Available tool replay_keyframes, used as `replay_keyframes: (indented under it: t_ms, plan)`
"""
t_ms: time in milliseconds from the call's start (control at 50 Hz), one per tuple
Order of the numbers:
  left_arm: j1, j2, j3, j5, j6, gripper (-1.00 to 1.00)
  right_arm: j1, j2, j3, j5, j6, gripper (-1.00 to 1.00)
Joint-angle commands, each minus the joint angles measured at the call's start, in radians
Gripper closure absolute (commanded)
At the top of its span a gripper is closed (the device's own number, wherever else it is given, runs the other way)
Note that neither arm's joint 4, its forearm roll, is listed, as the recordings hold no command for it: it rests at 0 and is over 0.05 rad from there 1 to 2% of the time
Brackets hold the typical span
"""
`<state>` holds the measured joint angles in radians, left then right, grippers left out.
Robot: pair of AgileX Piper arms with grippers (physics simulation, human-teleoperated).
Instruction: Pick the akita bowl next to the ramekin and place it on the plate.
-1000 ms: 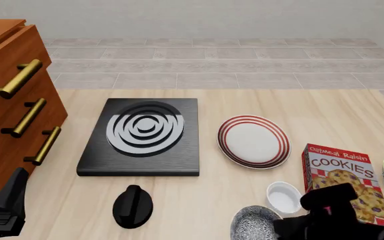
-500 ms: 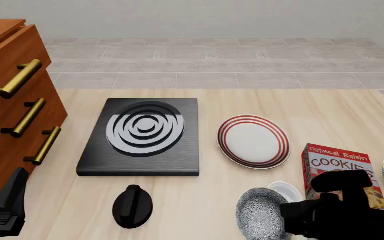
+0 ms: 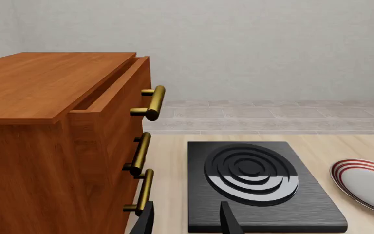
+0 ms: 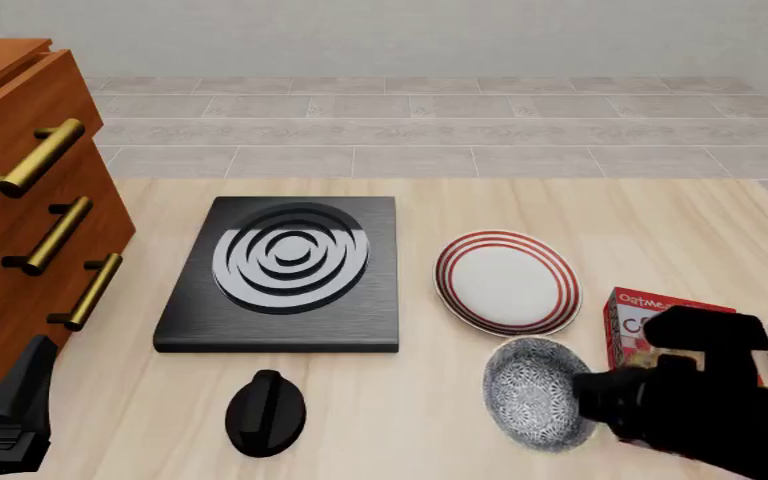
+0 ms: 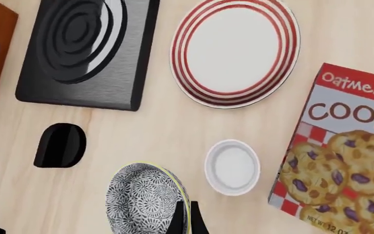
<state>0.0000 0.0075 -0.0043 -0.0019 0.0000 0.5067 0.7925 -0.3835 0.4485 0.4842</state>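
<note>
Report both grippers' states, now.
Left gripper: open, holding nothing, near the stove.
Right gripper: fingers shut on the akita bowl's rim, bowl lifted and tilted.

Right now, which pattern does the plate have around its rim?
Thin red concentric rings on the white plate; the right wrist view shows them best.
</note>
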Motion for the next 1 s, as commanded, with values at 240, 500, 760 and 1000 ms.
replay_keyframes:
  t_ms: [240,500,760,1000]
  plan:
    - [0.000,0.000,0.000,0.000,0.000,-1.00,-0.057,0.058,-0.052,-0.030,0.015,1.00]
    - [0.000,0.000,0.000,0.000,0.000,-1.00,-0.094,0.117,-0.127,-0.034,0.022,1.00]
    - [0.000,0.000,0.000,0.000,0.000,-1.00,-0.131,0.156,-0.169,-0.051,0.018,1.00]
    - [0.000,0.000,0.000,0.000,0.000,-1.00,-0.155,0.219,-0.214,-0.089,0.022,1.00]
